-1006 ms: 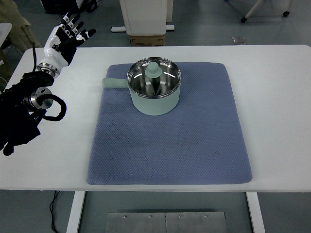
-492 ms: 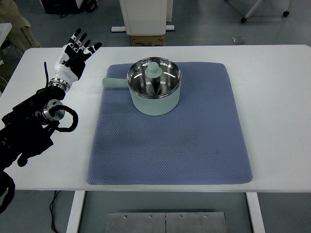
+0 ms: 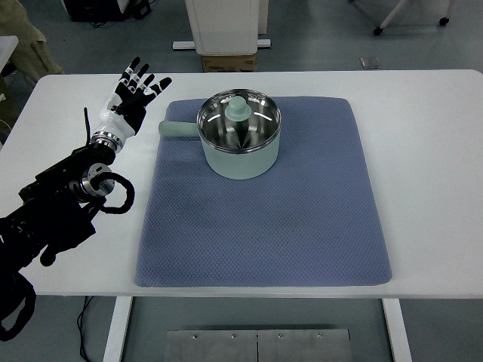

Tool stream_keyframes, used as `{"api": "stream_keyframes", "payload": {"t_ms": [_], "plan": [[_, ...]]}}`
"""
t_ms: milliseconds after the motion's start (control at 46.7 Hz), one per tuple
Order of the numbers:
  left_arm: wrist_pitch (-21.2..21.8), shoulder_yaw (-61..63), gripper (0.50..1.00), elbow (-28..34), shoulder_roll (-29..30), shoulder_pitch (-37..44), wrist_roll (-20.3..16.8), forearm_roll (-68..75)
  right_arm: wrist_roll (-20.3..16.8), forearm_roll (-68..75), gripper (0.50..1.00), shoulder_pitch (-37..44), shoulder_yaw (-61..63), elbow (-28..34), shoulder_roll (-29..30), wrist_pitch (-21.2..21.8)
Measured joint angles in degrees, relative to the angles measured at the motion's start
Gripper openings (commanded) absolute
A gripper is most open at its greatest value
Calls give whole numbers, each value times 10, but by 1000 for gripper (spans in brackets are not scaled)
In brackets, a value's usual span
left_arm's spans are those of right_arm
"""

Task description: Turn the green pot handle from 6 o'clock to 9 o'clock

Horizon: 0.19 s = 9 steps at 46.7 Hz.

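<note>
A pale green pot with a steel lid stands on the back half of a blue mat. Its handle points to the picture's left. A green knob stands on top of the lid. My left hand is above the white table just left of the mat's back corner, fingers spread and holding nothing. It lies a short way left of the handle's tip, not touching it. The right arm does not show.
The white table carries the mat. My black left arm with a looped cable crosses the table's left edge. Behind the table stand a white cabinet and a cardboard box.
My left hand and arm have moved to the right, toward the pot handle, with the fingers staying spread. The pot and its handle have not moved.
</note>
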Motion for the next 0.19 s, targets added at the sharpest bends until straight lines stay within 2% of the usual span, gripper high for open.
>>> {"api": "stream_keyframes", "payload": {"t_ms": [193], "plan": [[0, -4, 1000, 0, 0, 0, 0, 0, 0, -1, 1000, 0, -1, 0, 0, 0]]}}
